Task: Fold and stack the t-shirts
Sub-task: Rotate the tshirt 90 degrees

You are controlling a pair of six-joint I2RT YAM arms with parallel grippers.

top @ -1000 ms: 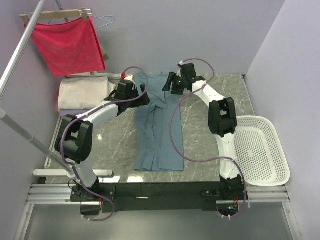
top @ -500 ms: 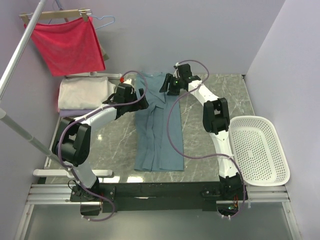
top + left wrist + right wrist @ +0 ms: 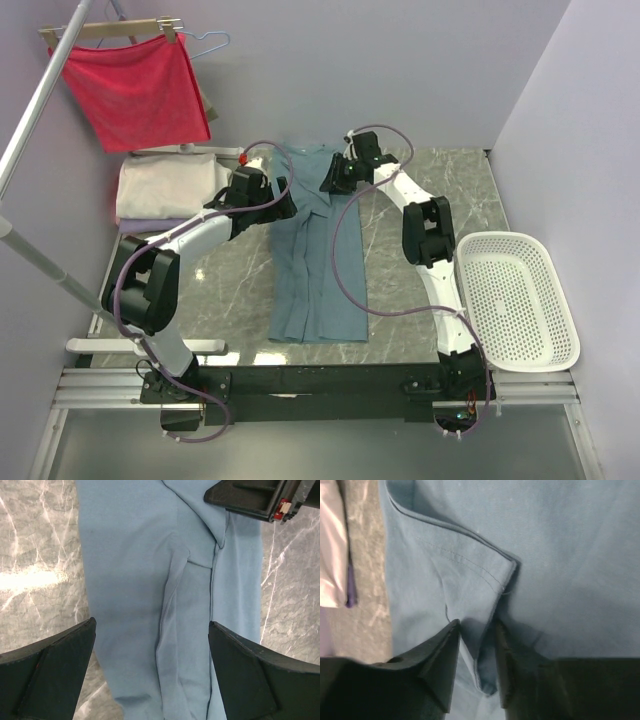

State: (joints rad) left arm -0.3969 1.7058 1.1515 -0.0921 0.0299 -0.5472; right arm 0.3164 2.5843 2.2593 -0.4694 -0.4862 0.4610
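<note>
Teal-blue t-shirt [image 3: 305,280] spread lengthwise down the middle of the marble table [image 3: 390,260], both sides already turned in to make a long narrow strip, sleeve end farthest from the arm bases. Probably kept flat so one end can be brought over the other. At that far end, right gripper [image 3: 476,662] down on the cloth beside a sleeve hem, jaws narrow with a ridge of fabric between them. Cannot tell whether clamped or only straddling it. Placed there, most likely, to pinch and straighten the turned-in sleeve. Left gripper [image 3: 155,675] released, jaws at full spread, hanging just above the strip's left side opposite its partner, holding nothing. Looks to be waiting while the sleeve is straightened. Off to the far left, near the shirt but apart from it, folded stack [image 3: 165,185] with a cream-white tee on top and a pale lavender edge beneath, presumably the destination. White perforated basket [image 3: 515,300] at the table's right edge, well apart from the shirt, nothing visible inside. Red cloth [image 3: 135,90] on a wooden hanger above the stack, no part of the job.
</note>
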